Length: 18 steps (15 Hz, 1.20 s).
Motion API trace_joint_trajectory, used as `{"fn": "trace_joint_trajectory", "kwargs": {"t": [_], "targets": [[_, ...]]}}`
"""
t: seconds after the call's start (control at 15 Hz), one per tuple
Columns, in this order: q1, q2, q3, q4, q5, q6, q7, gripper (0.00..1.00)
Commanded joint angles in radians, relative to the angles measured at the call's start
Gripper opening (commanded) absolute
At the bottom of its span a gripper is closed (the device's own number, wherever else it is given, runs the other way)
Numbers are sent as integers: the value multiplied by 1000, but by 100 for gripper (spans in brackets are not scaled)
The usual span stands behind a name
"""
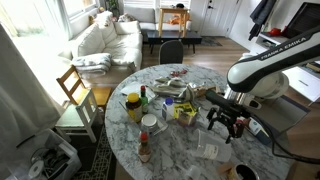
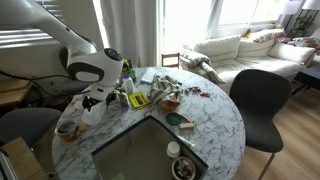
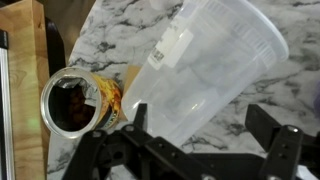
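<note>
Your gripper hangs over the clear plastic cup, which lies tipped on the marble table, empty and ribbed near its rim. Your fingers are spread wide, one over its narrow end and the other over bare table, not clamping it. Just beside the cup stands an open round tin with dark contents.

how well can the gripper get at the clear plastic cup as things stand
Probably yes: the gripper hangs right at the clear plastic cup, jaws open but the cup not yet between them. The open tin close beside it may crowd one finger.
</note>
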Motion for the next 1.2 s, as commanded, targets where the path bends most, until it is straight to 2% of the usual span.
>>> {"fn": "trace_joint_trajectory", "kwargs": {"t": [0.0,0.33,0.53,0.8,1.13], "targets": [[-13,16,-8,-18,105,-14,80,100],[-16,52,-14,-20,230,-38,205,100],[-10,66,-17,-20,256,-31,275,100],[-9,74,-18,-14,228,-66,325,100],[-7,97,-21,0,186,-150,311,100]]}}
